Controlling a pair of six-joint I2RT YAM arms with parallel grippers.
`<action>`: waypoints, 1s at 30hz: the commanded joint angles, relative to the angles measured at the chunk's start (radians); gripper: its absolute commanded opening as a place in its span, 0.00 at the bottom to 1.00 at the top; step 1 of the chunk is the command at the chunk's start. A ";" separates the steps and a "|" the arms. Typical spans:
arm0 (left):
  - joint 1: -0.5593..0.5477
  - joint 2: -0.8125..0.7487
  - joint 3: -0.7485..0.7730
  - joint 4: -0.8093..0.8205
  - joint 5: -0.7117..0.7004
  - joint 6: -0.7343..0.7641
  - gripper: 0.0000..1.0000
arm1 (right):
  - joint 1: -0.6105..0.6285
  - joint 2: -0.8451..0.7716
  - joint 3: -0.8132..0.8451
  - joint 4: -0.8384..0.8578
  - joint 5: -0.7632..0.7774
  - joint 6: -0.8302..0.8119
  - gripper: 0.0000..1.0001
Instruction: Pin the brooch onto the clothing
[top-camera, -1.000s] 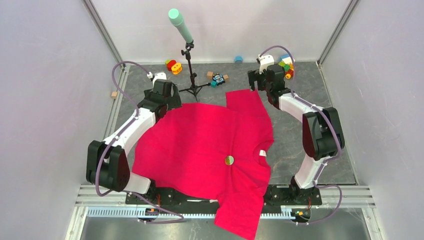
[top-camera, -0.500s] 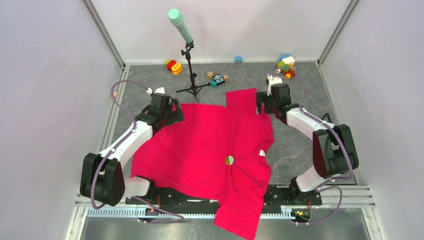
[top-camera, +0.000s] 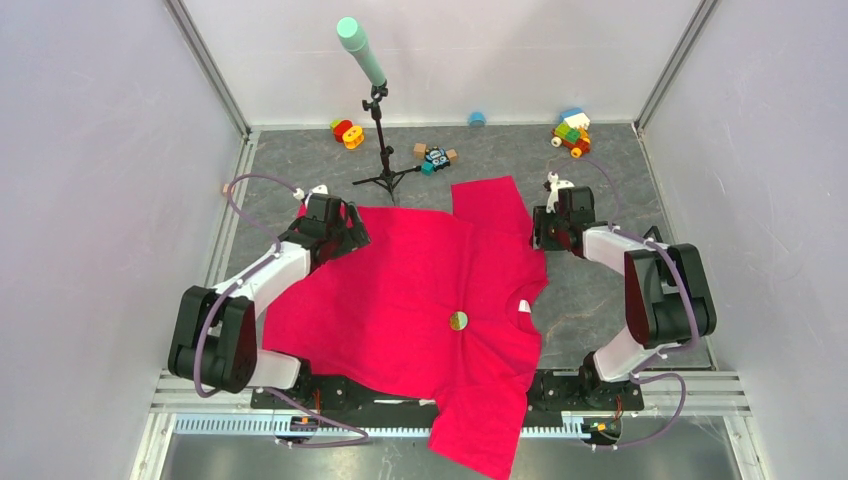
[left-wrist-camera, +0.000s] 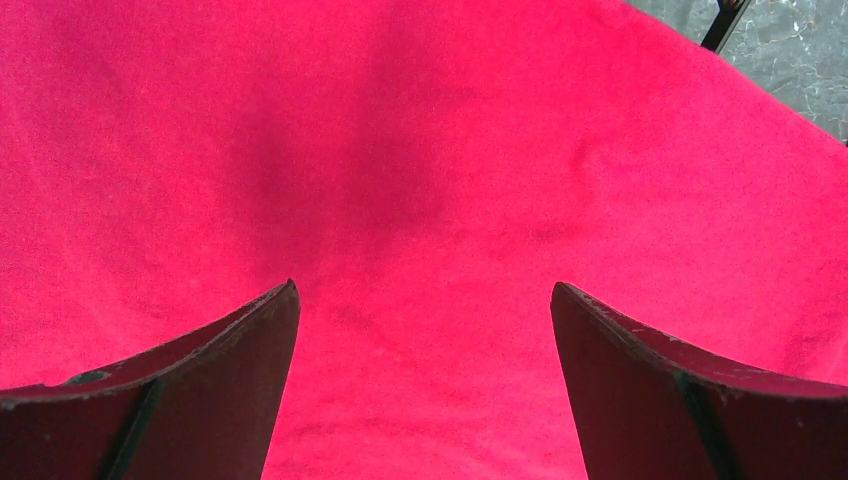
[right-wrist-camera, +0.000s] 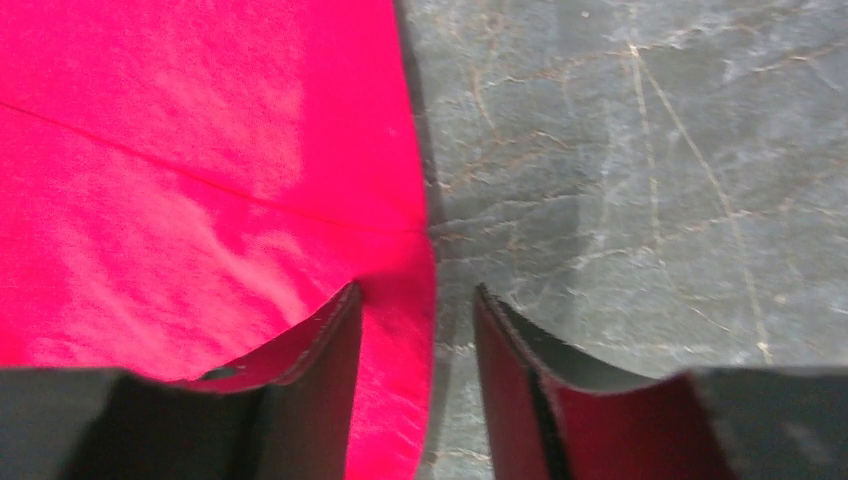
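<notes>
The clothing (top-camera: 400, 290), a bright red-pink T-shirt, lies spread flat across the table, its white label (top-camera: 525, 306) at the collar on the right. The brooch (top-camera: 457, 320), a small round yellowish and dark disc, rests on the shirt's chest beside the collar. My left gripper (top-camera: 345, 232) (left-wrist-camera: 425, 300) stands open low over the shirt's far left part (left-wrist-camera: 420, 150), nothing between its fingers. My right gripper (top-camera: 545, 232) (right-wrist-camera: 415, 295) is at the shirt's far right edge (right-wrist-camera: 200, 150). Its jaws are half narrowed, straddling that edge, with a gap still showing.
A microphone stand (top-camera: 378, 120) rises at the back centre. Toy blocks lie along the far wall (top-camera: 348, 132) (top-camera: 434, 157) (top-camera: 572, 132), with a blue cap (top-camera: 477, 119) near them. One sleeve (top-camera: 480, 430) hangs over the near edge. Grey mat (right-wrist-camera: 620, 150) lies right of the shirt.
My right arm has drawn back from the far toys down to the shirt's right edge, its jaws narrowing. The left gripper shifted slightly nearer over the shirt, still open.
</notes>
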 joint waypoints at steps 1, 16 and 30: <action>0.014 0.007 0.008 0.062 -0.018 -0.033 1.00 | -0.021 0.051 -0.010 0.064 -0.114 0.023 0.45; 0.106 0.174 0.069 0.112 -0.015 -0.028 1.00 | -0.056 0.220 0.196 0.024 0.023 -0.038 0.00; 0.117 0.340 0.189 0.132 -0.063 -0.025 1.00 | -0.106 0.387 0.426 -0.062 0.072 -0.076 0.00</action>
